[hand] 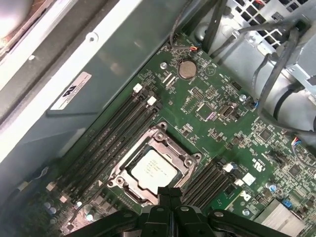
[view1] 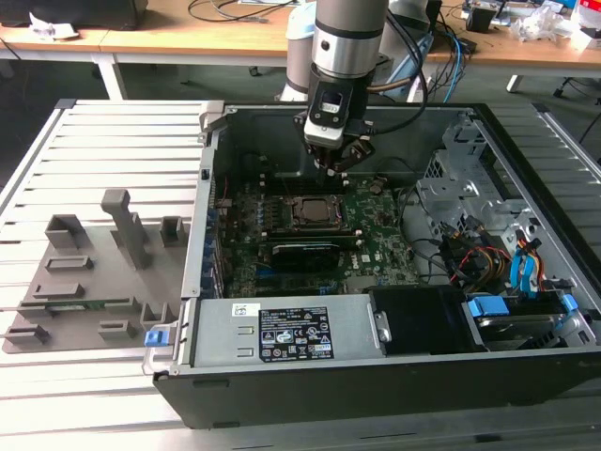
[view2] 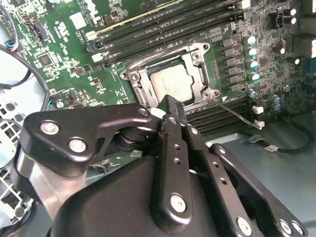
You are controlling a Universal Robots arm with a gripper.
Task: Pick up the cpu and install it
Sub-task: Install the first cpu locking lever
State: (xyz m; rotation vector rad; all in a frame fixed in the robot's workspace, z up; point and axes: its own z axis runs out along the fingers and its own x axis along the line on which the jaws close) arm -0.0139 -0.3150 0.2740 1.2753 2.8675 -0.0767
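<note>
Exterior view's left: grey fixture tray (view1: 94, 282) on slatted table (view1: 56, 395), right beside the open computer case (view1: 376, 376). Middle: motherboard (view1: 376, 254) inside case, socket (view1: 311, 212) with metal frame. The cpu (hand: 150, 170) sits in the socket, silvery top showing in both wrist views (view2: 172, 83), memory slots (hand: 111, 136) beside it. Gripper (view1: 336, 162) hangs above the board just behind the socket, fingers (view2: 170, 148) pressed together, narrow, nothing held, not touching the cpu. Exterior view's right: drive bay with blue latches (view1: 488, 305), cable bundle (view1: 470, 254)
</note>
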